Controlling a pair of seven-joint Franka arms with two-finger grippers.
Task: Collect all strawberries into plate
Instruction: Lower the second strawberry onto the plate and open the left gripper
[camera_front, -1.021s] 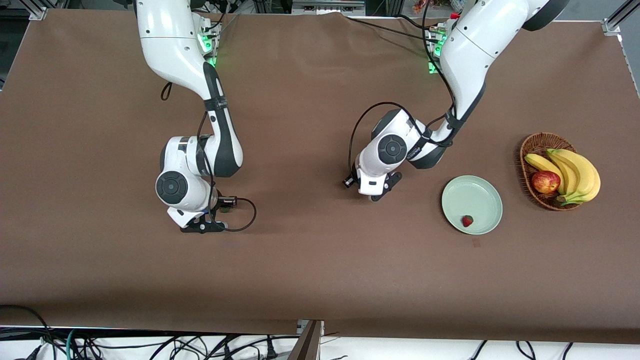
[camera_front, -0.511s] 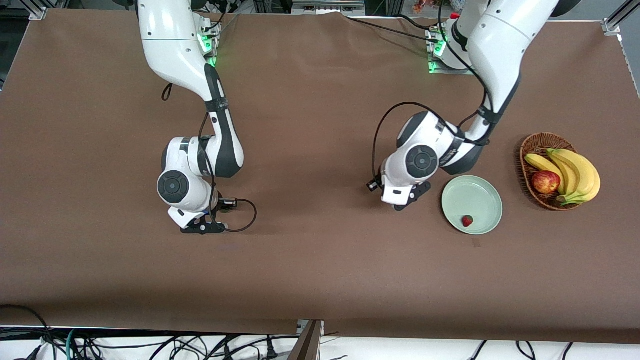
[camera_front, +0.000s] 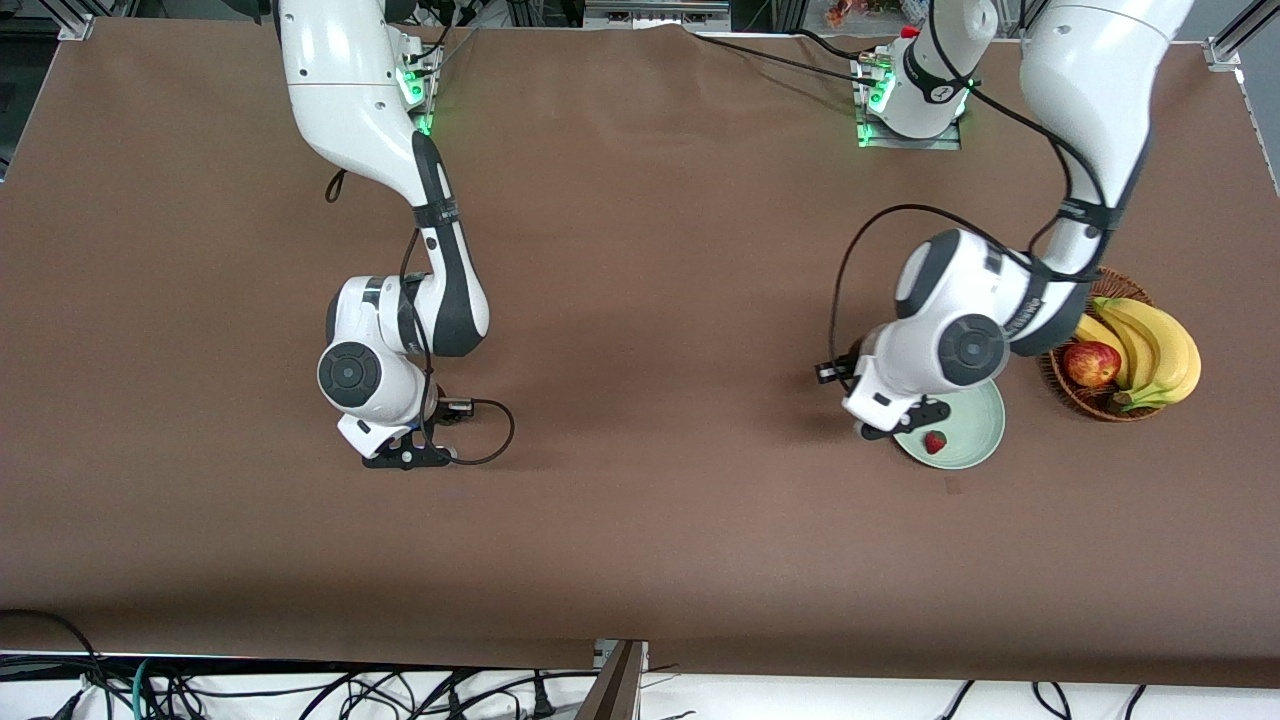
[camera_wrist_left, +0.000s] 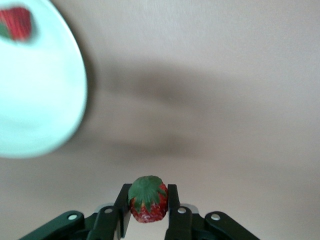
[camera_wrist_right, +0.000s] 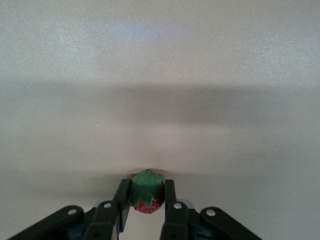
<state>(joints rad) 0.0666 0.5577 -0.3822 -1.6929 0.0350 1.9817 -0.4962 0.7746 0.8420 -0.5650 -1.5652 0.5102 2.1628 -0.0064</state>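
Observation:
My left gripper (camera_front: 897, 424) is shut on a strawberry (camera_wrist_left: 146, 197), red with a green leafy top, and hangs at the rim of the pale green plate (camera_front: 978, 432) on the side toward the right arm's end. The left arm covers much of the plate. Another strawberry (camera_front: 935, 441) lies in the plate (camera_wrist_left: 40, 105), and the left wrist view shows this berry (camera_wrist_left: 17, 22) too. My right gripper (camera_front: 405, 455) is low at the table near the right arm's end, shut on a third strawberry (camera_wrist_right: 147, 196).
A brown wicker basket (camera_front: 1062, 300) stands toward the left arm's end of the table, beside the plate. It holds bananas (camera_front: 1160, 345) and a red apple (camera_front: 1091, 363). A brown cloth (camera_front: 650, 540) covers the table.
The left arm has carried its strawberry across the table to the plate's rim. The right gripper has closed on its strawberry, and that arm has barely moved.

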